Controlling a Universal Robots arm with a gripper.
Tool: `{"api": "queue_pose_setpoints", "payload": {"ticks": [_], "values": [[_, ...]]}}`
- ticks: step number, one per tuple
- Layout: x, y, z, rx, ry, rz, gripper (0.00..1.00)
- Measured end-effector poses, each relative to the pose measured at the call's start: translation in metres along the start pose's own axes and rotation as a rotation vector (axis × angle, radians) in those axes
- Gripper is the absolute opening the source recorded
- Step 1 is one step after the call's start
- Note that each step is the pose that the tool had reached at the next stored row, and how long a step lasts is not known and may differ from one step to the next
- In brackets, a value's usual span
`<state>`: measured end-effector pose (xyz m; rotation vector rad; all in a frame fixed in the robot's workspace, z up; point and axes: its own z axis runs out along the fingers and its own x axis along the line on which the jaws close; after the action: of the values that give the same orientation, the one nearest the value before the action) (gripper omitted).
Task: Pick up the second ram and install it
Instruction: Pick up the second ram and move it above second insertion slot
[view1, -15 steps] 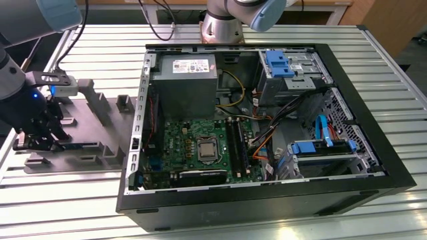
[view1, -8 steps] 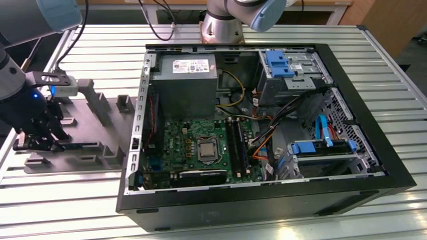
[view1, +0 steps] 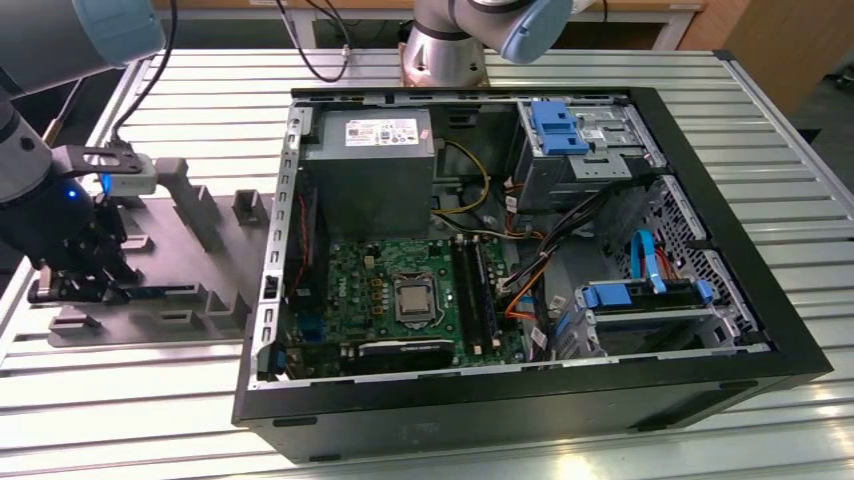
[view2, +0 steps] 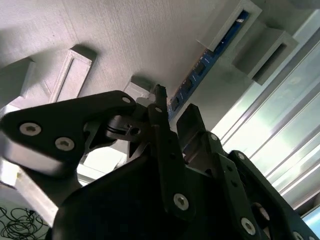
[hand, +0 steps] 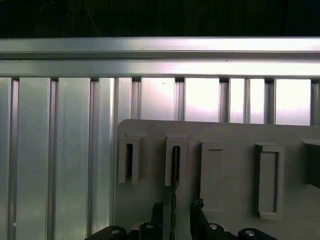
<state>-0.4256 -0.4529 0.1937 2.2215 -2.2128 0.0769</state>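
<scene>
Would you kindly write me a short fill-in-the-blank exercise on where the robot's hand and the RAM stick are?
The robot's hand is above the ___ plastic tray with raised blocks.
The long blue-green circuit-board stick stands ___ the hand's two fingers.
The hand is ___, not clamped on the stick.
The black computer case lies on the exterior view's ___ of the tray.
Missing: grey; between; open; right.

The gripper (view2: 173, 107) hides one end of the ram (view2: 200, 67).
</scene>
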Motion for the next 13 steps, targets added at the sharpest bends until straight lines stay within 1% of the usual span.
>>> {"api": "queue_pose_setpoints", "payload": {"ticks": [2, 3, 13], "values": [[0.0000, 0.0000, 0.0003, 0.0001, 0.0000, 0.000, 0.38], [0.0000, 0.0000, 0.0005, 0.0000, -0.0001, 0.000, 0.31], [-0.0001, -0.0028, 0.0044, 0.0000, 0.0000, 0.001, 0.31]]}}
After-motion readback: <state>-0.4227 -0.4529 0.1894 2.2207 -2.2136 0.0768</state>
